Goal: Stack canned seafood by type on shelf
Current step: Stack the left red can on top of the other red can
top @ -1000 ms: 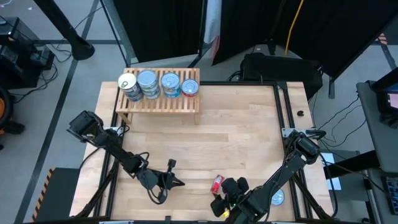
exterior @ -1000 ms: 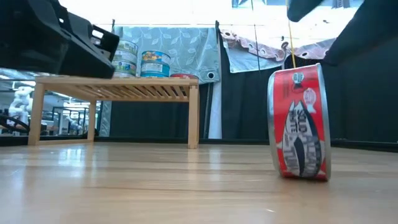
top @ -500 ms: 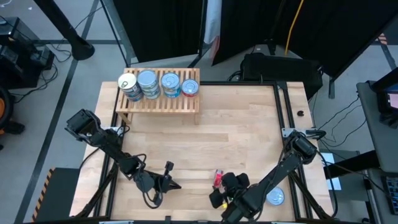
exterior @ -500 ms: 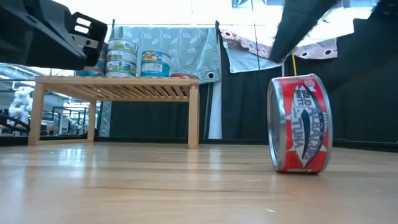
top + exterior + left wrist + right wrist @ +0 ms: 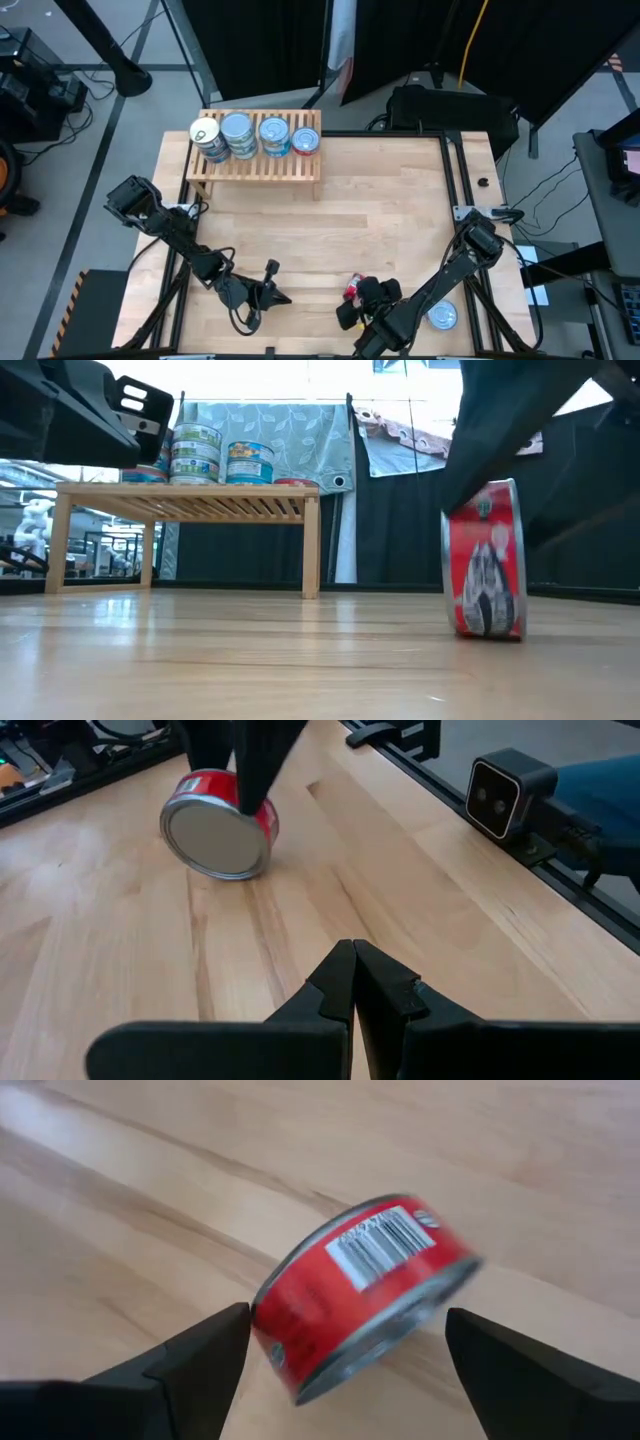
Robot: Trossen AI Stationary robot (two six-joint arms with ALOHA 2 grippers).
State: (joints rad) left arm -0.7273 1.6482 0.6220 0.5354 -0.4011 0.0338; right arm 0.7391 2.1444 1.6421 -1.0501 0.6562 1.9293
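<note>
At the bottom centre of the high view, the right gripper (image 5: 352,303) hangs over a red-labelled round tin with silvery ends (image 5: 362,1293), which stands on its edge on the light wooden tabletop (image 5: 380,210); the jaws are spread wide on either side of it, not touching. This looks like the pick-up step: the next move calls for closing squarely on a tin that may roll. The left gripper (image 5: 352,982), jaws pressed together, waits at lower left. Far off at upper left, the low slatted wooden shelf (image 5: 300,165) carries stacked blue-labelled tins (image 5: 238,135) and one red tin (image 5: 306,141).
</note>
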